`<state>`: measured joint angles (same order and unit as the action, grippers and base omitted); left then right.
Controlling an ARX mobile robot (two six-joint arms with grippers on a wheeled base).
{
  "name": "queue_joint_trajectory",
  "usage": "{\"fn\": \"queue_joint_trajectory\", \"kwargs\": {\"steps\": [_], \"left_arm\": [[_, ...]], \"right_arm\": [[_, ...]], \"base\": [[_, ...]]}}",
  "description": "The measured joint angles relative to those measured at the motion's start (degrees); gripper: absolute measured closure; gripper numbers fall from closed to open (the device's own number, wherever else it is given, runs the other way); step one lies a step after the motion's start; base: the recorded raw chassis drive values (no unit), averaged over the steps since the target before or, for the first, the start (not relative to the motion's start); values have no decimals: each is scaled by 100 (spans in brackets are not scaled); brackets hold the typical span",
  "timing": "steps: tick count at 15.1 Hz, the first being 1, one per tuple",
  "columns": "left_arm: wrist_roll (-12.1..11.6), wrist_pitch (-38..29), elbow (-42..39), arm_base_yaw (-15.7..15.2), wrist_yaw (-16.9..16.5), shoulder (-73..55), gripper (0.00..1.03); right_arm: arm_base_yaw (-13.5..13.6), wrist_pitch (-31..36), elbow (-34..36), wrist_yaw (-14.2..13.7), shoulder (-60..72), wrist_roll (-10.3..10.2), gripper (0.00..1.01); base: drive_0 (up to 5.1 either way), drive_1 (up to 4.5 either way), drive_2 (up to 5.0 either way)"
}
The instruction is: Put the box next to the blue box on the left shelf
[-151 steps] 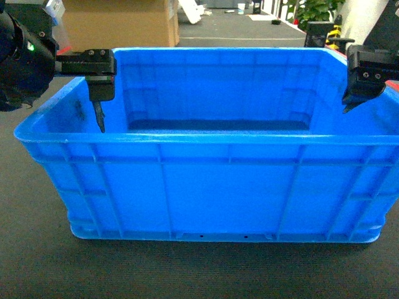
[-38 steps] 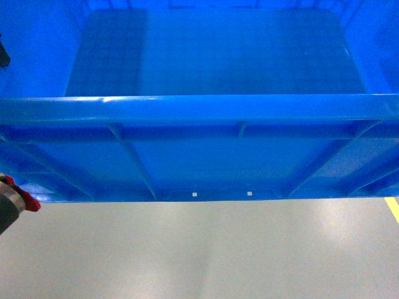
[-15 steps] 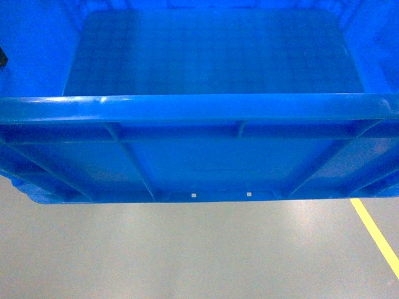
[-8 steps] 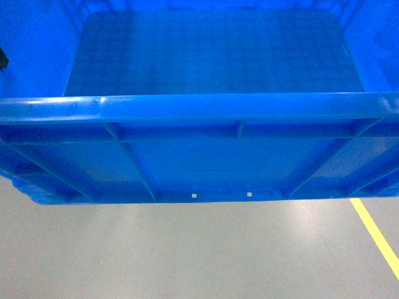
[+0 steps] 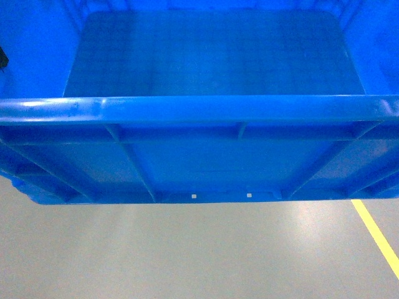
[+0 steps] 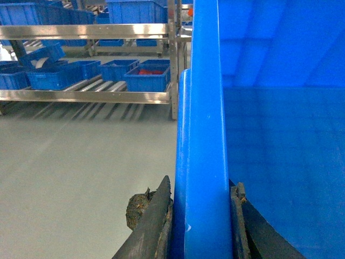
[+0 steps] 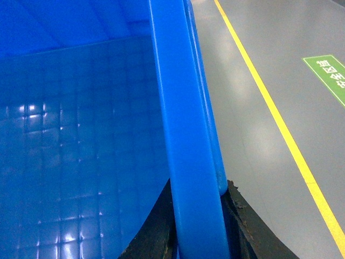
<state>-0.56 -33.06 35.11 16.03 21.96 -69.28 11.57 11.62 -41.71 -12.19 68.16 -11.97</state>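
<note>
One box (image 5: 206, 56), two clamped tools

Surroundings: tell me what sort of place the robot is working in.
Probably a warehouse or factory floor: metal roller racks stocked with blue crates, a smooth grey floor with a yellow lane line, and a green floor sign.

White characters, too blurred to read, on green floor marking (image 7: 330, 75)
</note>
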Motion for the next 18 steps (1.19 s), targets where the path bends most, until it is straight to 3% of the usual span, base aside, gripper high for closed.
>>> {"fn": "queue_joint_trajectory", "kwargs": {"steps": [18], "left_arm": [[7,-13,0,4,7,0,85]], "right_arm": [[0,35,0,-7,-2,-2,86]], "base": [[1,435,-432]]}}
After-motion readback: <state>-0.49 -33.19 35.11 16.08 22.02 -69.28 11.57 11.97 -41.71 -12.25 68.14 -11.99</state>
